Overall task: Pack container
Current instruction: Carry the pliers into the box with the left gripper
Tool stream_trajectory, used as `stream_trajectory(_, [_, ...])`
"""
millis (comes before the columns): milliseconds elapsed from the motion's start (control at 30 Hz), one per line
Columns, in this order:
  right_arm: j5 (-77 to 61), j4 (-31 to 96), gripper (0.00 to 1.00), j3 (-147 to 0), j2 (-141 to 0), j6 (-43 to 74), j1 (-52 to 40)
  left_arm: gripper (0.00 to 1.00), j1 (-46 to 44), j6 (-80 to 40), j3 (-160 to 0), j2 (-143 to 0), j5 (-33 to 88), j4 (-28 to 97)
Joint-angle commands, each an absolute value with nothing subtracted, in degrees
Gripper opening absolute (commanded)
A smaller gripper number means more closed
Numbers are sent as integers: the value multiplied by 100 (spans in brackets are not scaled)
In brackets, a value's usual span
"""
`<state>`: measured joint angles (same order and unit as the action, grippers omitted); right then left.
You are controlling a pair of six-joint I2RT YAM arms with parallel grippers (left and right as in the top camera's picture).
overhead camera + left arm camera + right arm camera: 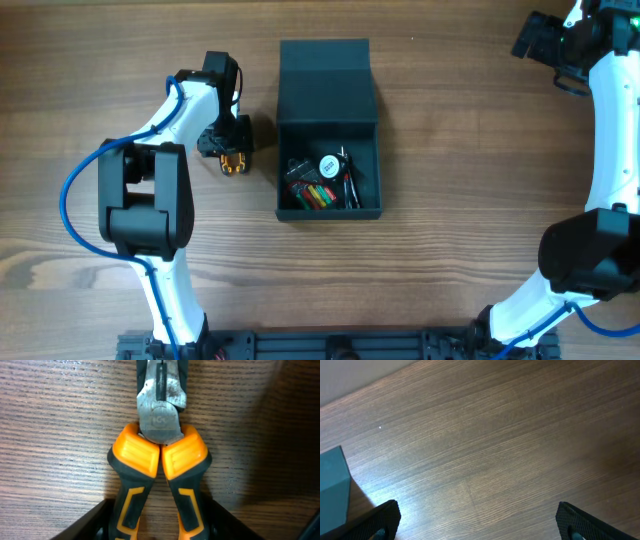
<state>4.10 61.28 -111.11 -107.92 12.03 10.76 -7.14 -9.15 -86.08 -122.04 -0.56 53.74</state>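
One pair of orange pliers (159,425) is lying clamped in my left gripper (159,510), one open container (325,85) sitting just beside it. My right gripper (477,515) is hanging wide open.

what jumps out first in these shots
The orange-handled pliers fill the left wrist view, lying on the wood table between the fingers of the left gripper. Overhead, the dark container sits open mid-table, just right of them, with small colourful tools inside. The right gripper hangs open at the far right corner.
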Motion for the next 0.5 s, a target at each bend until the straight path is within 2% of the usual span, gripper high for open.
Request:
stream_trajectory(0, [386,6125,100,-11222,-10742,1135,1052,48,-755,-1015,-8552,-12151,-117,5343])
stream_trajectory(167, [386,6125,100,-11222,-10742,1133,1052,50,-755,-1041,-8552,-11998,-123,5354])
stream_trajectory(467, [386,6125,100,-11222,-10742,1133,1052,52,-751,-1103,-9045,-10903,-161,5452])
